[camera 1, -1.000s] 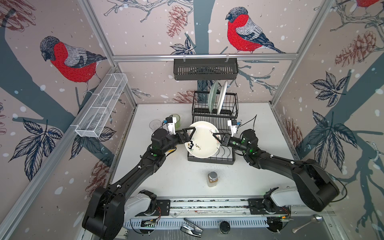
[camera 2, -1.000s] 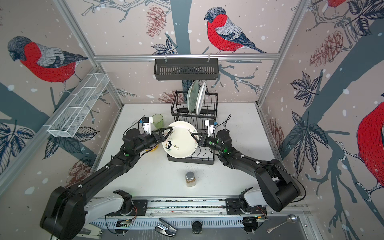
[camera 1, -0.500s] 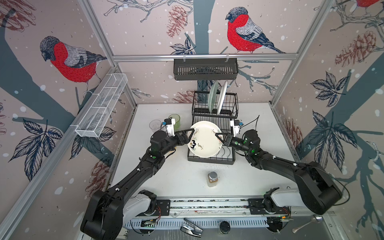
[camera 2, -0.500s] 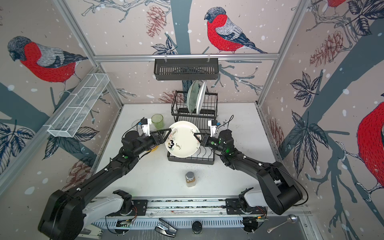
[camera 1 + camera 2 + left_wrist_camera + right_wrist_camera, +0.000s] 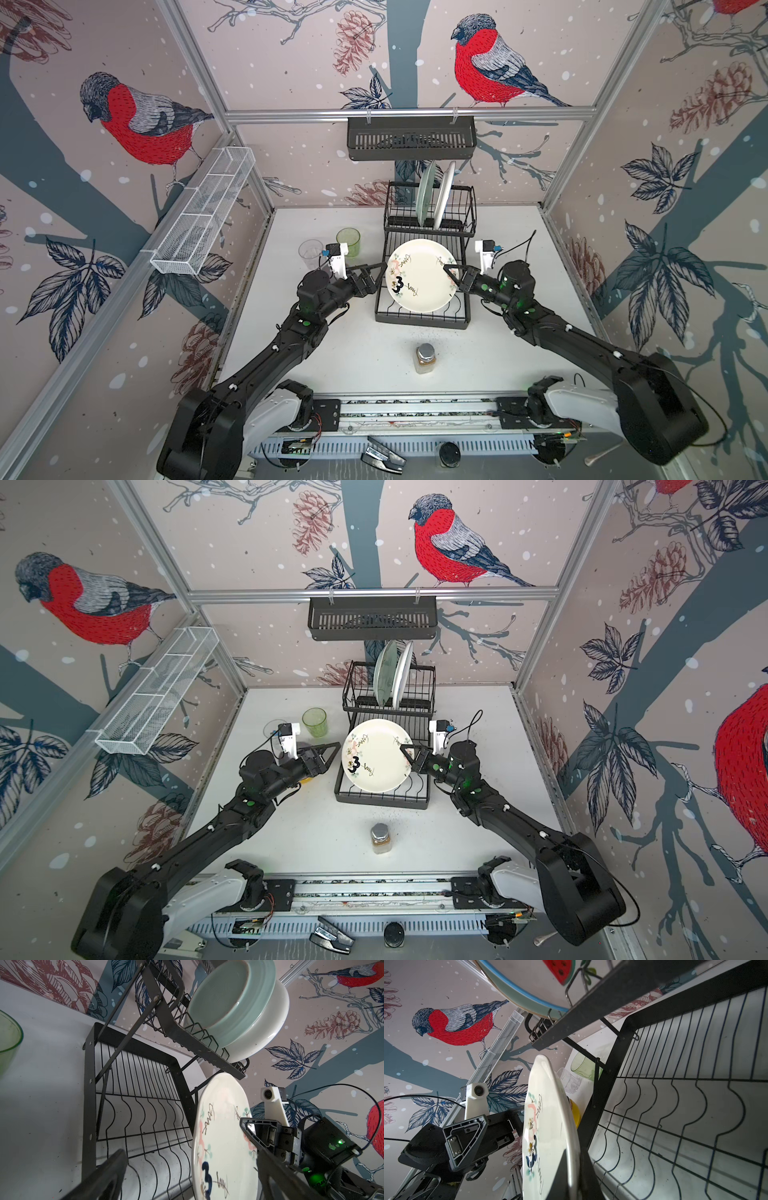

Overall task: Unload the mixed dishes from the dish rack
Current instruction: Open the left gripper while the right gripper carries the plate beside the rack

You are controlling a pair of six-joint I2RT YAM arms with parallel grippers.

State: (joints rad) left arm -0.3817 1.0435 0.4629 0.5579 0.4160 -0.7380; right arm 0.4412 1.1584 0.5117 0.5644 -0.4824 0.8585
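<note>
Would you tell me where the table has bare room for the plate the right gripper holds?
Free: the table right of the dish rack, up to the wall. Crowded: left of the rack, with green tumbler, clear tumbler, yellow bowl and left gripper.

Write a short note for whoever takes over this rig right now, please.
Right end effector: shut on the rim of the patterned white plate, held tilted over the lower tier of the dish rack.
Left end effector: open, beside the plate's opposite edge.
Done: green tumbler, clear tumbler and yellow bowl are on the table.
Left: set this plate down, then unload the pale green plate and white watermelon plate from the upper tier.
</note>
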